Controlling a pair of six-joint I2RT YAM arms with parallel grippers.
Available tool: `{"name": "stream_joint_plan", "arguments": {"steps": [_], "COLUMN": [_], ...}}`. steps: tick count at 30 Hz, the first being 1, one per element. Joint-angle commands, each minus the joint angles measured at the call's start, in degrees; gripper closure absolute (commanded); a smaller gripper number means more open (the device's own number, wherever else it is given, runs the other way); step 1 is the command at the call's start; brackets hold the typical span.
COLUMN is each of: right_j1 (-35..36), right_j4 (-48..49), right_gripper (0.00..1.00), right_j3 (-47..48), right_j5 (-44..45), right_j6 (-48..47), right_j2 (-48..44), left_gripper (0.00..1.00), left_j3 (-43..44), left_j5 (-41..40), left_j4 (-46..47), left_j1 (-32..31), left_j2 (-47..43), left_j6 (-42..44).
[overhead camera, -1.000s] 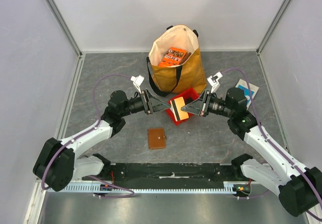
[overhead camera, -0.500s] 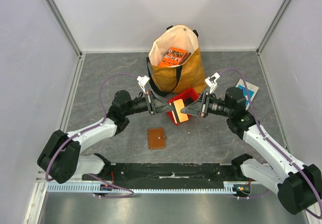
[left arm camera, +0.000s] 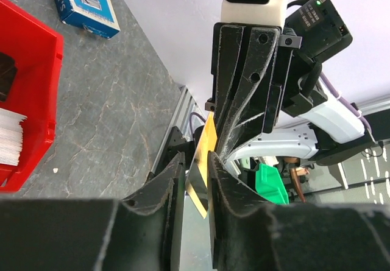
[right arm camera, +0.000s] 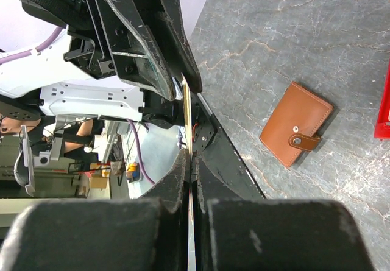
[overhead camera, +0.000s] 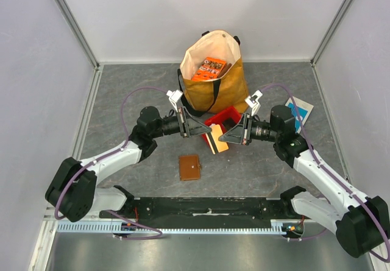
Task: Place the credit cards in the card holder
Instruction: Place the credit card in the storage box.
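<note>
A yellow credit card (overhead camera: 215, 142) with a dark stripe hangs in the air in front of the red bin. My right gripper (overhead camera: 224, 138) is shut on the card's right end; the right wrist view shows the card (right arm camera: 186, 116) edge-on between the jaws of that gripper (right arm camera: 191, 155). My left gripper (overhead camera: 203, 131) faces it from the left, and its jaws stand narrowly apart around the card's other edge (left arm camera: 208, 138). The card lies near one finger (left arm camera: 220, 172), with a gap to the other. The brown card holder (overhead camera: 189, 167) lies snapped shut on the table below, also seen as the card holder (right arm camera: 297, 132).
The red bin (overhead camera: 226, 115) behind the grippers holds a stack of white cards (left arm camera: 11, 138). A tan tote bag (overhead camera: 214, 83) with an orange packet (overhead camera: 210, 67) stands further back. A blue-and-white box (overhead camera: 300, 109) lies at the right.
My left gripper has moved right to the card and its jaws have narrowed around the card's edge. The right gripper and card shifted slightly toward the near left.
</note>
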Motion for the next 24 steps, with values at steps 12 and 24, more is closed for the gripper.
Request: {"name": "stream_joint_plan", "arguments": {"steps": [12, 24], "right_j1": [0.2, 0.2], "right_j4": [-4.7, -3.7], "right_gripper": [0.89, 0.53], "right_j3": [4.2, 2.0], "right_j5": [-0.9, -3.5], "right_j6": [-4.4, -3.6], "right_j2": [1.3, 0.1], "left_gripper": [0.98, 0.98], "left_j3": [4.4, 1.3], "left_j5": [-1.9, -10.1], "left_j4": [-13.6, -6.0], "left_j1": [-1.1, -0.9], "left_j2": [-3.0, -1.5], "left_j6": [13.2, 4.5]}}
